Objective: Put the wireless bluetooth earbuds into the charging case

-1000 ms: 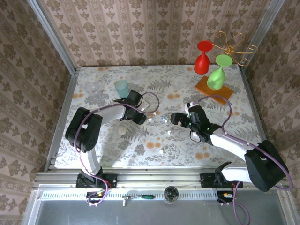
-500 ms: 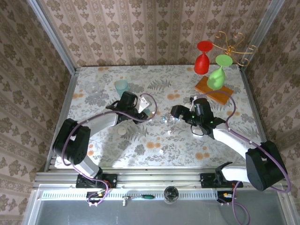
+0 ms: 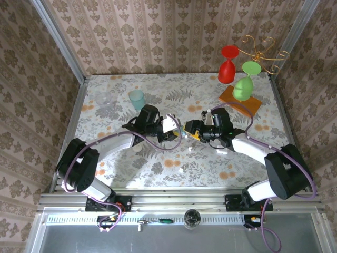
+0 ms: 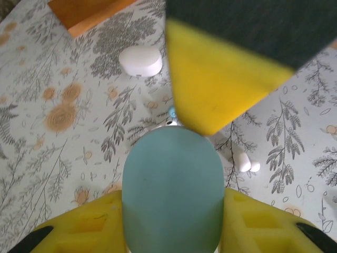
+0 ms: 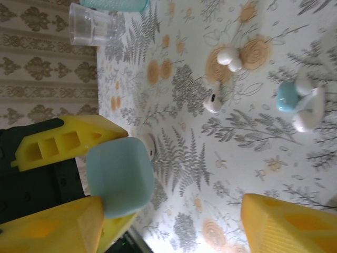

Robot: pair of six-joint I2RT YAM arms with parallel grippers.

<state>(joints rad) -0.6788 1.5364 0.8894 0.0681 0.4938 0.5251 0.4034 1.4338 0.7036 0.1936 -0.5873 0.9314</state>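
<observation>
My left gripper (image 3: 172, 126) (image 4: 174, 208) is shut on a pale blue charging case (image 4: 172, 190) (image 5: 119, 179), held above the table's middle with its lid closed. My right gripper (image 3: 191, 130) (image 5: 168, 232) stands open right beside it; one of its yellow fingers (image 4: 216, 79) hangs just beyond the case. On the table lie white earbuds (image 5: 229, 57), a single one (image 5: 213, 101) and a pair (image 4: 245, 163). Two small white pieces (image 3: 188, 149) (image 3: 180, 169) lie in front of the grippers. A blue and white piece (image 5: 296, 101) also rests on the table.
A white case (image 4: 140, 60) lies near the orange board (image 3: 239, 100), another white case (image 5: 148, 145) below the held one. Clear glass (image 3: 103, 98) and teal cup (image 3: 137, 97) stand back left. Red (image 3: 227, 66) and green (image 3: 244, 84) wine glasses stand back right.
My left gripper has swung right toward the centre with the blue case. My right gripper has moved left until its fingers stand next to the case.
</observation>
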